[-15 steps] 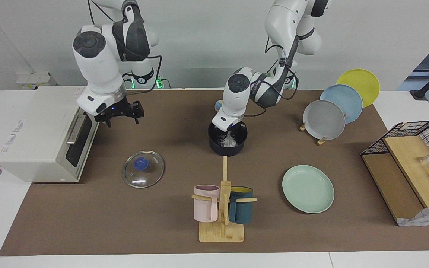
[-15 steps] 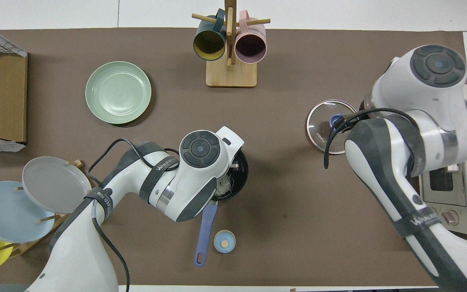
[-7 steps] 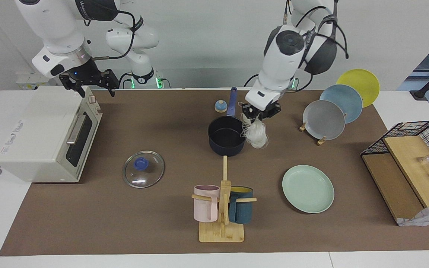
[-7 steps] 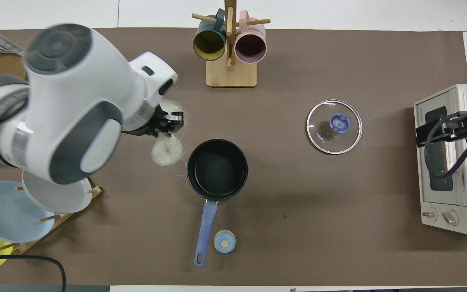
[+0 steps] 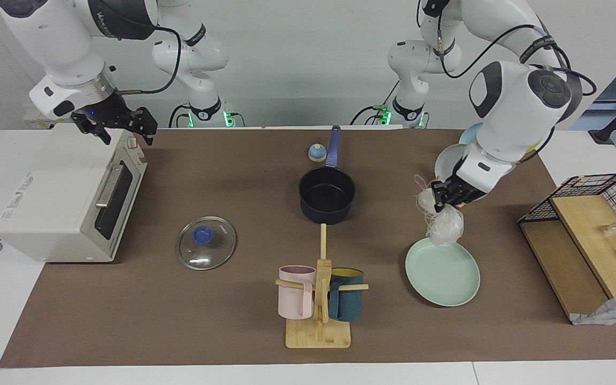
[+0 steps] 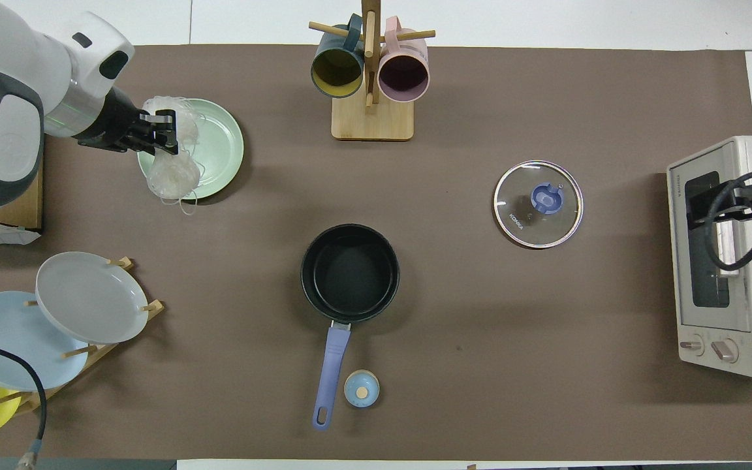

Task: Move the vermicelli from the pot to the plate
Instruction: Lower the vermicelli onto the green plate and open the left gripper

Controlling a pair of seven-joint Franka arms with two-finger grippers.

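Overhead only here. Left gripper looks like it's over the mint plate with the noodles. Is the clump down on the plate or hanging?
Observer: Hanging. The facing view shows the vermicelli dangling from the shut left gripper, which is raised above the plate. The clump's low end is at the rim nearer the robots. I can't tell whether it touches.
Operator: Right gripper? It's barely in my frame.
Observer: The right gripper is open and empty, up over the top of the toaster oven. That arm waits.
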